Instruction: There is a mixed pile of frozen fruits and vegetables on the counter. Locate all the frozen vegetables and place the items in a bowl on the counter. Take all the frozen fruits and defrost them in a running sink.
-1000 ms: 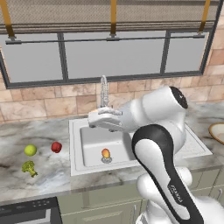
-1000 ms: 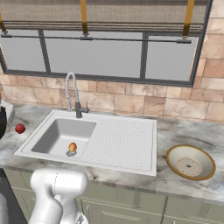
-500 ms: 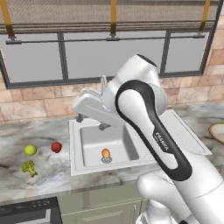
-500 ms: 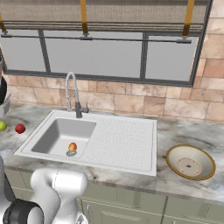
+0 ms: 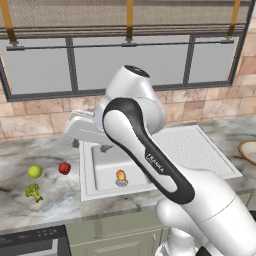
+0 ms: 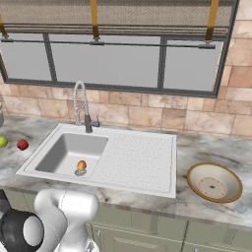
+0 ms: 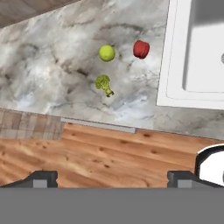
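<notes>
In the hand view my gripper is open, nothing between its fingertips, high above the counter left of the sink. Below lie a yellow-green fruit, a red piece and a green broccoli floret, close together and apart from each other. The left base view shows the same yellow-green fruit, red piece and broccoli. An orange-yellow fruit rests by the drain in the sink. The tan bowl sits on the counter far right.
My white arm crosses over the sink basin and hides the faucet in the left base view. The chrome faucet stands behind the basin, the ribbed drainboard to its right. Wooden floor lies past the counter's front edge.
The arm has swung left from over the sink to above the counter beside it. The orange-yellow fruit has stayed in the basin. The jaws have stayed open.
</notes>
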